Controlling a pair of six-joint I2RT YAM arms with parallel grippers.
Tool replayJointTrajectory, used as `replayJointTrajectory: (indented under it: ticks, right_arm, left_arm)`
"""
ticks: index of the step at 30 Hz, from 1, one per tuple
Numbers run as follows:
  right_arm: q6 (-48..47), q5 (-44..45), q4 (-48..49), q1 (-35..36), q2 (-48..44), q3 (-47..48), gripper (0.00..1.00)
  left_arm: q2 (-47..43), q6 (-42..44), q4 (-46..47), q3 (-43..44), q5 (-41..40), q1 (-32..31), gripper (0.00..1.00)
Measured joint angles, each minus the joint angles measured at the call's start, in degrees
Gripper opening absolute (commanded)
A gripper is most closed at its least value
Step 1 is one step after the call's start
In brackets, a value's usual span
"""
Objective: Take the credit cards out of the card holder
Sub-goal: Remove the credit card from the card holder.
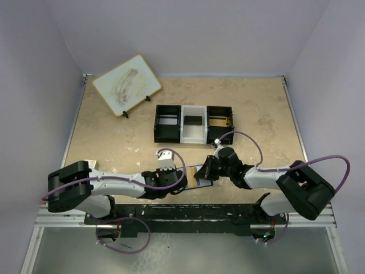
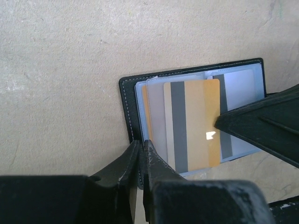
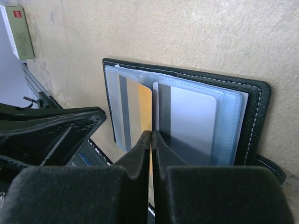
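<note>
I'm clamping the left pincer (image 2: 141,153) on the holder (image 2: 127,100) at its seven o'clock corner; the right pincer (image 3: 152,142) is pinching the gold card (image 2: 196,126).

beige stone-look table (image 1: 114,142) — open card holder (image 2: 127,109), black-and-white tray (image 1: 194,135), propped board (image 1: 126,84)

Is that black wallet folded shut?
No, the card holder lies open, with its clear sleeves and a gold card showing.
</note>
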Motion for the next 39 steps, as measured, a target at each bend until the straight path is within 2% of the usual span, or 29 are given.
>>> replayJointTrajectory:
  ticks: [11,19,24,31,39]
  right_arm:
    - [-1.75,0.98,-3.06,0.0,-1.29,0.09,0.02]
    - [-1.73,1.07,-2.99,0.0,-1.01,0.13,0.03]
    - [-1.73,1.33,-3.21,-0.02,-1.07,0.15,0.03]
    - [-1.73,1.31,-3.17,-0.13,-0.94,0.22,0.02]
    - [-1.73,1.27,-3.21,-0.33,-0.68,0.68,0.05]
  left_arm:
    - [-2.73,3.45,3.74,0.31,1.75,0.0,0.17]
    - [7.26,8.61,4.79,9.4,5.14,0.0,0.01]
    - [9.84,8.92,1.73,10.19,5.49,0.0,0.01]
    - [6.78,8.44,1.07,7.3,5.14,0.0,0.0]
    - [7.19,7.85,0.48,7.08,3.72,0.0,0.0]
